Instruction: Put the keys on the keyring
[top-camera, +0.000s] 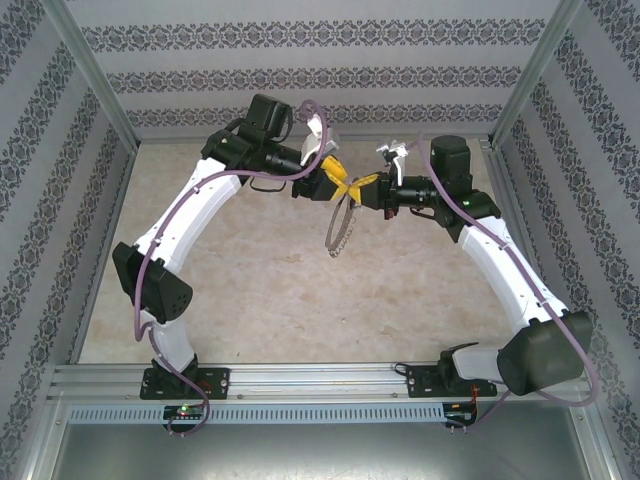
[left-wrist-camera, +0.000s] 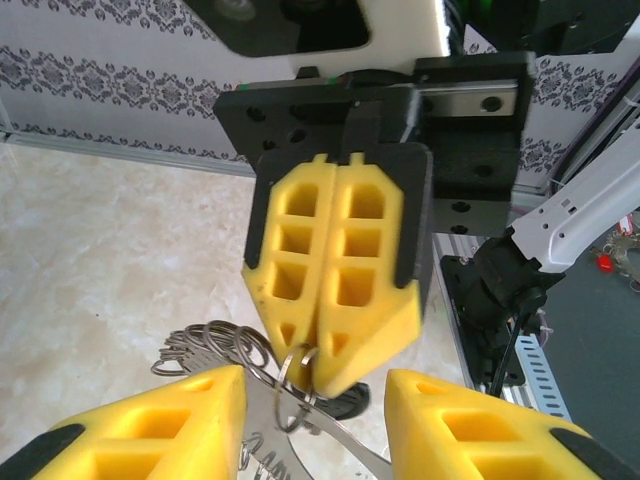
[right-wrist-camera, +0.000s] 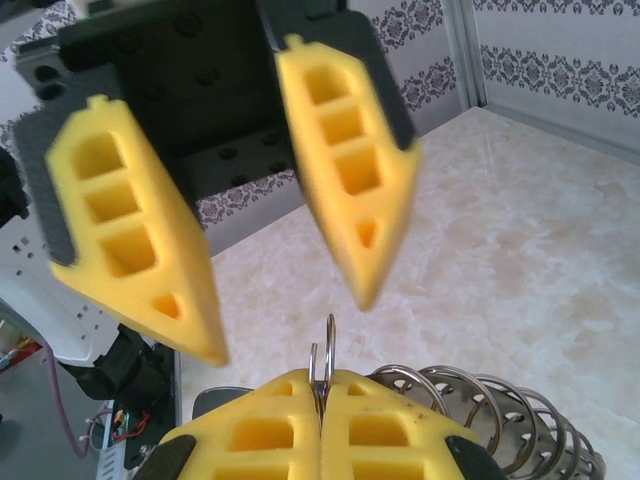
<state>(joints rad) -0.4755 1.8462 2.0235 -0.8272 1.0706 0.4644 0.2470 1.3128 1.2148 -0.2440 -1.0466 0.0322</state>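
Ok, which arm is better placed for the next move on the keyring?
Left. The left gripper is open and empty, facing the keyring; the right gripper is shut on it, holding it up.

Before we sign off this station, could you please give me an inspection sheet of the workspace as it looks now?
Surface: beige marbled table top.
Job's things: keyring hangs from the right gripper, above the table; dark piece beneath its tip may be the key, cannot tell.
Clutter: nothing seen.
Grippers: right gripper jaws shut on the keyring; left gripper jaws open, facing it.
Cables: purple cable along each arm.
Surroundings: patterned walls, metal rail at near edge.
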